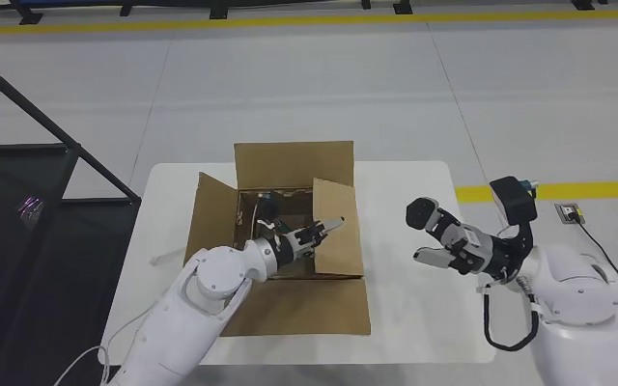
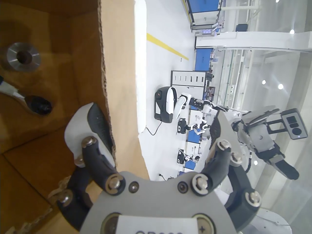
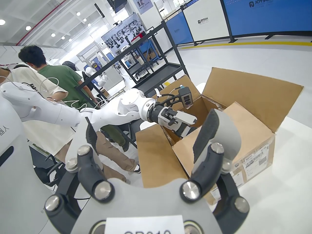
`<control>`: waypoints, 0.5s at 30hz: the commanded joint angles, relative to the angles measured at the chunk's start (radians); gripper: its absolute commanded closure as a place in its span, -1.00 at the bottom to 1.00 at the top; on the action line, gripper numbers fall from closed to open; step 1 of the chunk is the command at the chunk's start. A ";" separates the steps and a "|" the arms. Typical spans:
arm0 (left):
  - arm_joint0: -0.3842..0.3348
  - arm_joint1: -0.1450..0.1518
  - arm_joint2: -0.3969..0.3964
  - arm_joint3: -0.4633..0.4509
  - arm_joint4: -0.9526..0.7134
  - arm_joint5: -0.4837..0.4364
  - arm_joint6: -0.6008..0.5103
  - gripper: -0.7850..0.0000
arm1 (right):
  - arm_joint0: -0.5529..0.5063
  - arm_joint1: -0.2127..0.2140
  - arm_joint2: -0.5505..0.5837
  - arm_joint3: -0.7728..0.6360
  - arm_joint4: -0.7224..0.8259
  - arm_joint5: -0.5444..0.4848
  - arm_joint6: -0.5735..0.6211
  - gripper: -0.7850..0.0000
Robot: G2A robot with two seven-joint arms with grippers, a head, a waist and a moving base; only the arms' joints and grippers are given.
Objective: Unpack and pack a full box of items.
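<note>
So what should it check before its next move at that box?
1. Box flaps open: not all, the right side flap is folded in over part of the opening.
2. Left gripper open: ok, one finger on each side of the side flap.
3. Right gripper open and empty, beside the box: ok.
4. Metal ring in sight on the box floor: ok.
5. Everything inside the box accounted for: cannot tell.

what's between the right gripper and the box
Only a bare stretch of the white table. In the top view the right gripper is open beside the cardboard box, apart from it, with nothing lying in the gap.
</note>
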 commanded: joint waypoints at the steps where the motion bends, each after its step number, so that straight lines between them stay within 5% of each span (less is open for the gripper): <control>1: -0.005 -0.007 0.008 -0.003 0.005 0.004 0.045 -1.00 | -0.003 0.004 0.002 -0.005 0.001 -0.001 -0.004 -1.00; 15: -0.090 -0.088 0.151 0.057 -0.076 -0.084 0.185 -1.00 | -0.083 0.037 0.088 -0.038 0.027 -0.026 -0.060 -1.00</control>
